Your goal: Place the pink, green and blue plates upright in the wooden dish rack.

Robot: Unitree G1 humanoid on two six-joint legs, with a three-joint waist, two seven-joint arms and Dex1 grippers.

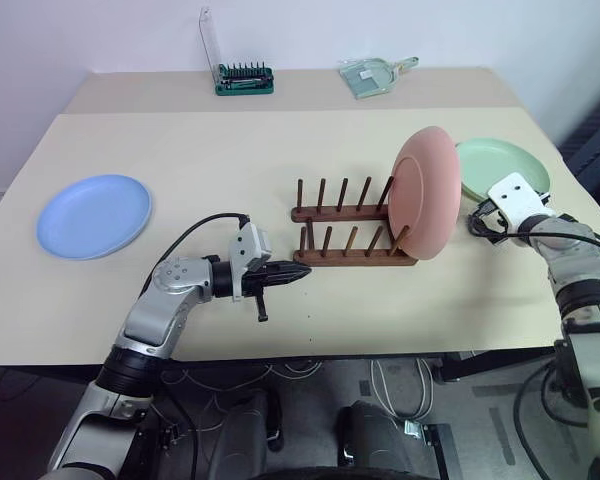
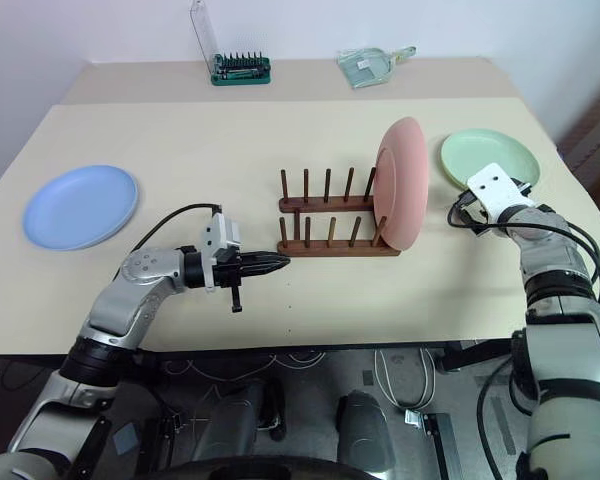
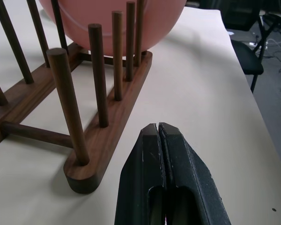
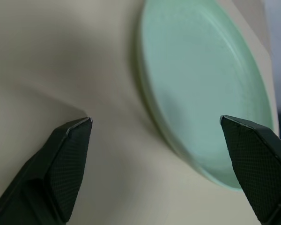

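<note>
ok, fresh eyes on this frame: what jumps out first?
The pink plate standing upright at the right end of the wooden dish rack, mid-table. Next, the right gripper, open, by the near edge of the green plate, which lies flat right of the rack. The left gripper sits shut at the rack's left end; the blue plate lies flat far left.

Pink plate [image 1: 423,195], green plate [image 1: 505,165], blue plate [image 1: 93,215], dark brown rack [image 1: 350,225].

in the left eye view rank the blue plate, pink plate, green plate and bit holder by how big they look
1. pink plate, upright, so seen fuller
2. blue plate
3. green plate, partly hidden; true size unsure
4. bit holder, smallest
</note>
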